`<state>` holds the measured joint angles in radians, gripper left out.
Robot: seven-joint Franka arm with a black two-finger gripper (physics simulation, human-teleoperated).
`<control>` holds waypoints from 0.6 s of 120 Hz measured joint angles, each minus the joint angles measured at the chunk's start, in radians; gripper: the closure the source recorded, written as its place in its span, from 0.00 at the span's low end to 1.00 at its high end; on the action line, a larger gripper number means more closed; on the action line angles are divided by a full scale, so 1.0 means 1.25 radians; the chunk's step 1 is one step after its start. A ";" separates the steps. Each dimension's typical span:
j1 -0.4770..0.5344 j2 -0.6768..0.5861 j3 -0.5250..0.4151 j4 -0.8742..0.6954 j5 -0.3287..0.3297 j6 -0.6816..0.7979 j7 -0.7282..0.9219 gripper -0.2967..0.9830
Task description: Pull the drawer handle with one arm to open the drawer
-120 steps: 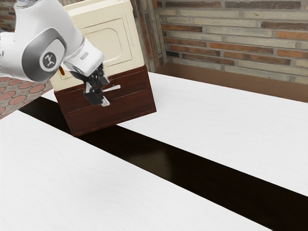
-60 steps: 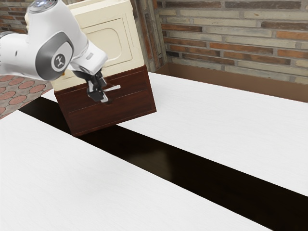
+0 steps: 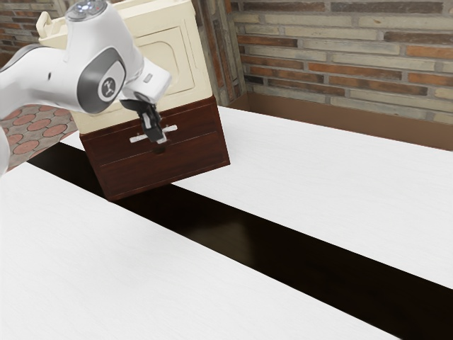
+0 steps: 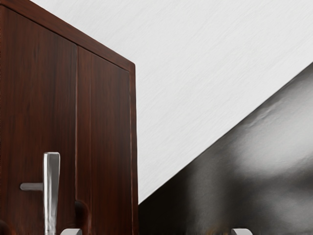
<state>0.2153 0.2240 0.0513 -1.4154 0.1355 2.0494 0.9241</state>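
My gripper [image 3: 158, 136] is in front of the middle of the silver bar handle [image 3: 171, 129], whose two ends show on either side of it. The handle is on the dark red-brown drawer front [image 3: 195, 126], which looks flush with the cabinet. In the wrist view, the tips of my gripper [image 4: 156, 232] stand wide apart at the lower edge. The handle [image 4: 51, 188] lies outside the span between them, beside one tip, with its mounting post reaching the drawer front [image 4: 36, 117]. Contact with the handle cannot be made out.
The cabinet's cream upper part [image 3: 159, 60] rises above the drawer. It stands on a white table [image 3: 318, 191] crossed by a glossy black strip [image 3: 233, 230]. A brick wall [image 3: 347, 60] is behind.
My arm and gripper have moved toward the exterior view's right along the drawer front, and the hand has turned. The handle's left end has come into sight; the drawer front looks unmoved.
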 joint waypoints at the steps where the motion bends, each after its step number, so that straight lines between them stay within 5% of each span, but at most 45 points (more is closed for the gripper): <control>1: 0.000 0.000 0.001 0.000 0.000 0.000 -0.001 0.48; 72: 0.032 0.047 0.028 0.045 0.020 0.000 -0.035 0.49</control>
<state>0.2549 0.2830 0.0860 -1.3588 0.1611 2.0498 0.8807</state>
